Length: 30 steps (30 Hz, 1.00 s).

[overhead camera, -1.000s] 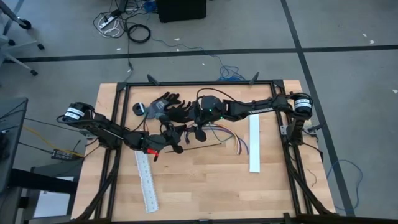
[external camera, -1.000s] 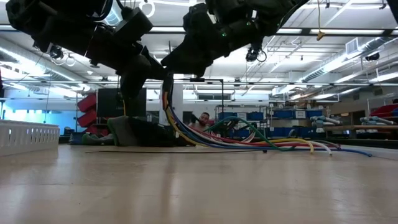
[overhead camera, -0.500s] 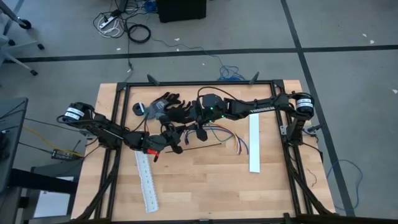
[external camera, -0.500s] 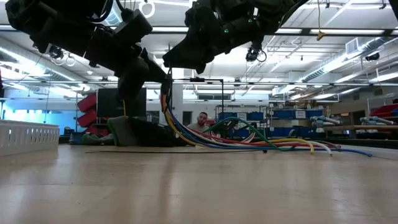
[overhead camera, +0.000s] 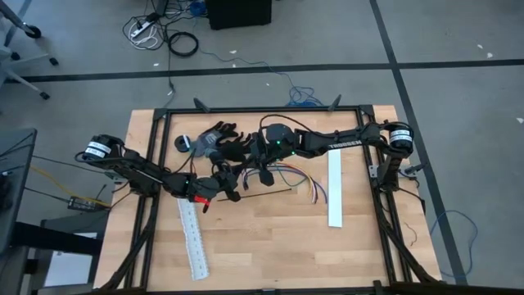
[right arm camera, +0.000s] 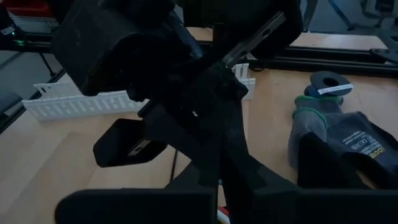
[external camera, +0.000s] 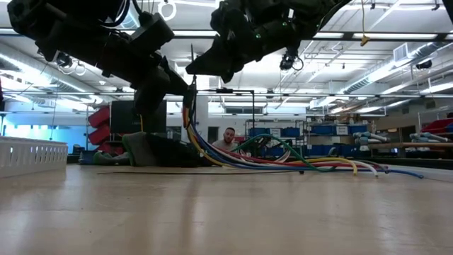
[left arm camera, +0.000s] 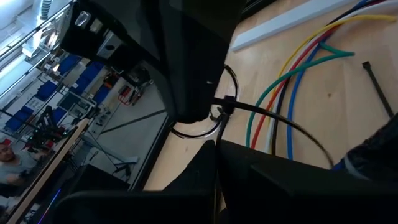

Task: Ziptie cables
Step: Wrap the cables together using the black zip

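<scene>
The cables, thin wires in yellow, blue, green and red, fan out over the table's middle. Their left end is raised, with my left gripper shut on the zip tie around it. A thin black zip tie forms a loop at that raised end. In the low view its strap stands upright above the bundle. My right gripper reaches in from the right and is shut at that strap. A second black zip tie lies flat on the wood, near side of the cables. My left gripper pinches the zip tie at the cable bundle's left end, coming nearly level from the table's left. That end is lifted. The wires curve down below the fingers and lie slack on the table toward the right. My right gripper is shut on the zip tie's upright strap, above the bundle. It comes from the table's right, slanting down. The exact place of contact is hidden by the dark fingers.
Two white strips lie on the table, a plain one at the right and a slotted one at the near left. Dark gloves and a tape roll sit at the far left. A person shows in the room behind.
My right gripper has shut beside the raised end of the cables, without moving away. In the low view the zip tie's thin strap now stands upright above the bundle. My left gripper has kept still with the zip tie.
</scene>
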Tool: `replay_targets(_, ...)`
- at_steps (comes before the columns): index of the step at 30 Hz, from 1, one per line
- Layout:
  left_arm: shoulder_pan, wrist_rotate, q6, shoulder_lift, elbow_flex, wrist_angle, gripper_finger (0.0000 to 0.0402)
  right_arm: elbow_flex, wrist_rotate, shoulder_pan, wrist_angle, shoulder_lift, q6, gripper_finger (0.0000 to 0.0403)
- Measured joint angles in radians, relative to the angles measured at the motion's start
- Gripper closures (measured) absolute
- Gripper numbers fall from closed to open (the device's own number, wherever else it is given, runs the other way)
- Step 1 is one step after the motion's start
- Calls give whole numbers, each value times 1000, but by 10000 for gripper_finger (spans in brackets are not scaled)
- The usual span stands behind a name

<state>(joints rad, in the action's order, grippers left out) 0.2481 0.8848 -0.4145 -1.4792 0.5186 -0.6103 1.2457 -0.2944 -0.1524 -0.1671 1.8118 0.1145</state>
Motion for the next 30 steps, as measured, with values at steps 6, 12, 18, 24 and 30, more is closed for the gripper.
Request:
replay_targets(6, 0, -60, -27, 0, 0, 2, 390, 0, 1, 0, 5, 0, 2, 402)
replay_targets(12, 8, -32, -23, 1, 0, 0, 327, 0, 20, -2, 35, 2, 9, 402)
replay_targets(18, 67, 179, -4, 30, 1, 120, 261, 0, 58, -5, 77, 2, 12, 402)
replay_targets(24, 155, 54, 299, 125, 44, 328, 242, 0, 71, -21, 76, 2, 11, 402)
replay_targets(30, 166, -209, 394, 124, 43, 371, 242, 0, 98, -42, 64, 2, -7, 403)
